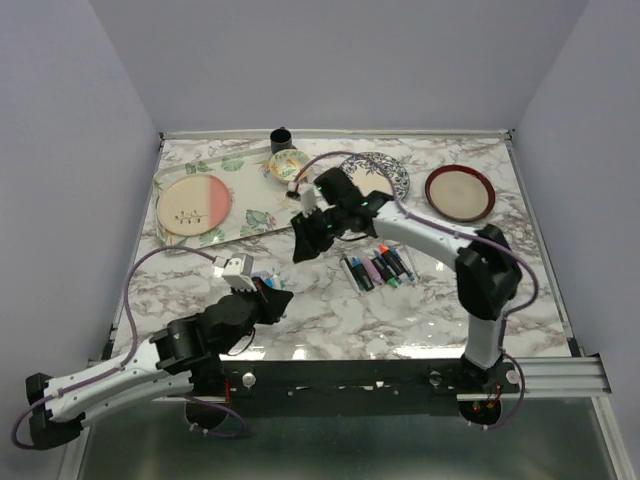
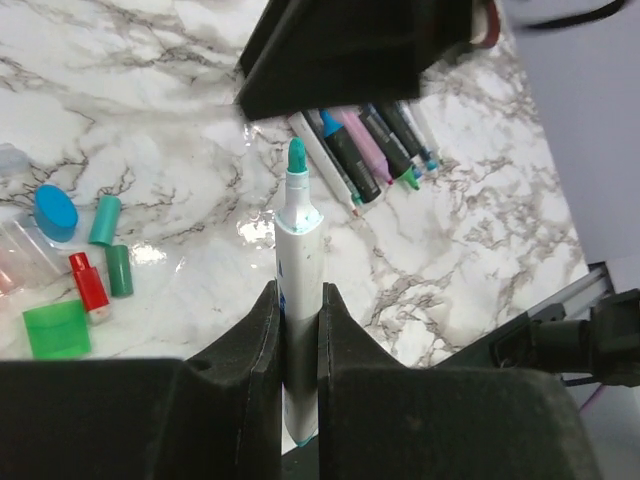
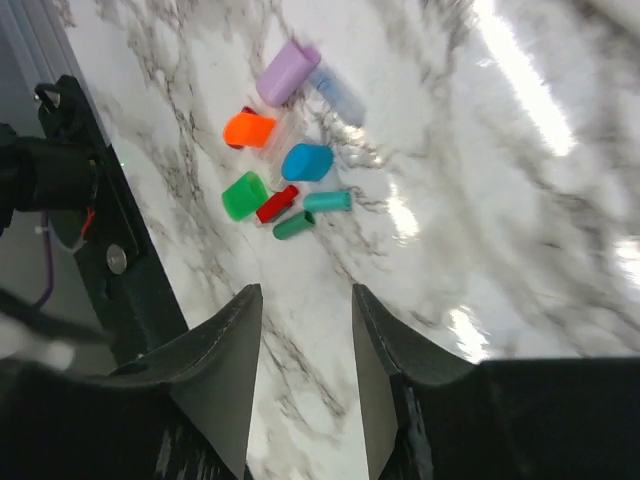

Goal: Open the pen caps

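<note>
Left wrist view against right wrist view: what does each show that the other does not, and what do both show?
Only the left wrist view: the left gripper shut on a white marker with a bare teal tip, and a row of pens beyond. Only the right wrist view: the right gripper open and empty, a lilac cap and an orange cap. Both: the blue cap, the red cap and the bright green cap, loose on the marble table.

Left fingers point(image 2: 245, 350) flank the lower barrel of the pen point(image 2: 298, 250).
</note>
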Motion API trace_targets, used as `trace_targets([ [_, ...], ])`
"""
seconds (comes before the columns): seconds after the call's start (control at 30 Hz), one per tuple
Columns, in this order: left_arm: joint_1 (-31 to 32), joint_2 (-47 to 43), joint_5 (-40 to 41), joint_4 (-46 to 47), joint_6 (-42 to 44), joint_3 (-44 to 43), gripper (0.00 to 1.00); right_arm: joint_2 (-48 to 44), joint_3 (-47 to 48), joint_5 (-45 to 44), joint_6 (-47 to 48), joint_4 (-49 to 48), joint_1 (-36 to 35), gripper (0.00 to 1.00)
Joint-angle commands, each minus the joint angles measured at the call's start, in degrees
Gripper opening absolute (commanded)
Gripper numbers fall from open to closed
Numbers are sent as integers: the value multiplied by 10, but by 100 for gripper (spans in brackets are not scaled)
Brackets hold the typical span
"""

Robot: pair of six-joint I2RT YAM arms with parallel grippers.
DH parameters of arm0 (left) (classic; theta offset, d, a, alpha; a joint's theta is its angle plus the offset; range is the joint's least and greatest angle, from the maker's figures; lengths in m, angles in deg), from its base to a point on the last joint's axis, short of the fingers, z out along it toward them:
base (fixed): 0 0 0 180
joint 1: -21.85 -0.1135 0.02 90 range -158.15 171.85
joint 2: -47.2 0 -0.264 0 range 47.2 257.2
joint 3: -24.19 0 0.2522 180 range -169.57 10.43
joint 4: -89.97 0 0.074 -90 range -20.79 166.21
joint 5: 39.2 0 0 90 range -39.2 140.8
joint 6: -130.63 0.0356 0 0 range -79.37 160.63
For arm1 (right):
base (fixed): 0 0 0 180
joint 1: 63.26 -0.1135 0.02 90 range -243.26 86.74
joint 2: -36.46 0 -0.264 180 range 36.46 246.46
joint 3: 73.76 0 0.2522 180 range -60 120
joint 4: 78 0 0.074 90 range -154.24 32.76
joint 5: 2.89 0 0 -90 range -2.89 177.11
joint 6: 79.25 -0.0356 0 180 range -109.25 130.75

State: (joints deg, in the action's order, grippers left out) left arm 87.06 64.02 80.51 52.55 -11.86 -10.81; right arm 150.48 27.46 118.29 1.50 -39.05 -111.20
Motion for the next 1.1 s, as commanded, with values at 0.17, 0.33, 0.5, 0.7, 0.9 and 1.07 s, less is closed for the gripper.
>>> trace_targets([
  [0.17, -54, 335, -56, 207, -89, -34, 4, -280, -95, -18, 273, 57, 176, 49],
  [0.33, -135, 513, -167, 337, -117, -55, 1, -369, -168, 84, 242, 12, 302, 50],
  [0.5, -157, 651, -222, 398, -142, -126, 4, -390, -193, 159, 223, 7, 364, 50],
  [0.7, -160, 769, -269, 469, -170, -164, 29, -397, -189, 199, 215, 19, 397, 50],
  [0.9, -175, 778, -251, 475, -184, -147, 41, -405, -193, 223, 206, 15, 419, 50],
  [1.07, -179, 747, -244, 462, -172, -141, 50, -404, -193, 227, 209, 20, 423, 50],
])
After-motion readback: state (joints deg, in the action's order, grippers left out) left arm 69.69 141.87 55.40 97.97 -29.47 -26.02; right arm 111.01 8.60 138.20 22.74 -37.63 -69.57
